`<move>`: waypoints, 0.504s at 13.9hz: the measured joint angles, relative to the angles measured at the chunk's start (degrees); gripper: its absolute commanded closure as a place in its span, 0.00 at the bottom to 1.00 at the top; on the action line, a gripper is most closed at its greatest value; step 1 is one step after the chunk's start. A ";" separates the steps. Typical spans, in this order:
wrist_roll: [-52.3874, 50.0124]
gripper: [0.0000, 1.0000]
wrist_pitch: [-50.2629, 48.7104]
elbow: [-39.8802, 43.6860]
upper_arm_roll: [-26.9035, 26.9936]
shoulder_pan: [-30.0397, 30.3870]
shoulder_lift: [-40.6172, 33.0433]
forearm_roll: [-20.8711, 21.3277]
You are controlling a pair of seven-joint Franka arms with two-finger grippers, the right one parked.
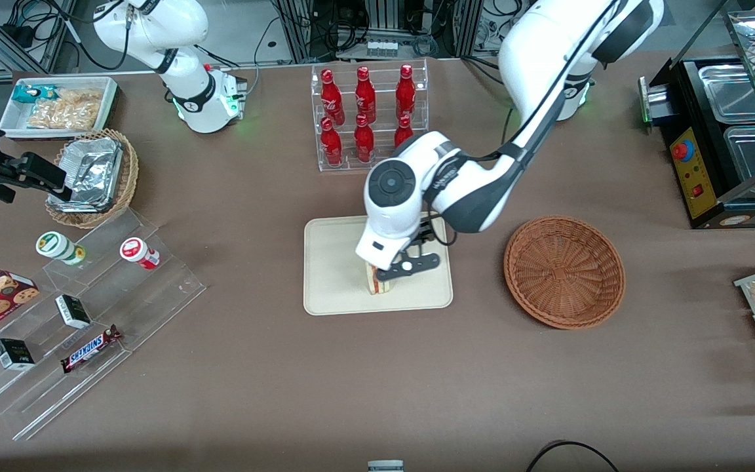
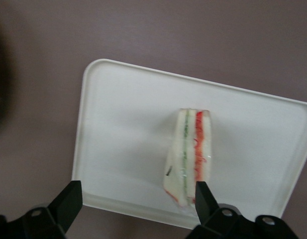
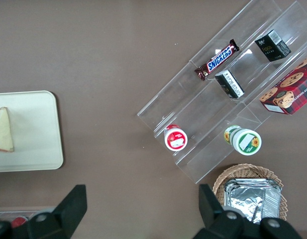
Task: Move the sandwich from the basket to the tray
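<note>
The sandwich [image 2: 190, 154] stands on its edge on the cream tray [image 2: 123, 129], its red, green and white layers facing up. My left gripper [image 2: 137, 201] hangs well above it, open, with its fingers spread wide. In its wrist view one fingertip [image 2: 205, 199] is close to the sandwich's end and the other [image 2: 68, 199] is over the tray's rim. In the front view the gripper [image 1: 400, 269] is over the tray [image 1: 338, 262], with the sandwich [image 1: 374, 282] partly hidden under it. The reddish-brown basket [image 1: 564, 272] lies empty beside the tray. The right wrist view also catches the sandwich [image 3: 3, 130] on the tray [image 3: 34, 129].
A clear rack of red bottles [image 1: 367, 115] stands farther from the camera than the tray. Toward the parked arm's end are a clear stepped shelf with snacks [image 1: 89, 314], a tan basket with a foil container [image 1: 92, 177] and a white bin [image 1: 56, 105]. A food warmer [image 1: 725, 137] stands toward the working arm's end.
</note>
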 measured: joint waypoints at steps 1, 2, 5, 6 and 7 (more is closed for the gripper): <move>-0.13 0.00 -1.53 -0.60 0.05 1.19 -0.70 0.00; -0.13 0.00 -3.23 -0.88 0.11 2.34 -1.24 0.01; 2.88 0.00 -6.75 -3.19 0.20 6.51 -3.75 0.05; 4.50 0.00 -6.75 -4.99 0.22 8.12 -5.04 0.04; 6.23 0.00 -6.66 -7.12 0.23 9.87 -6.53 0.04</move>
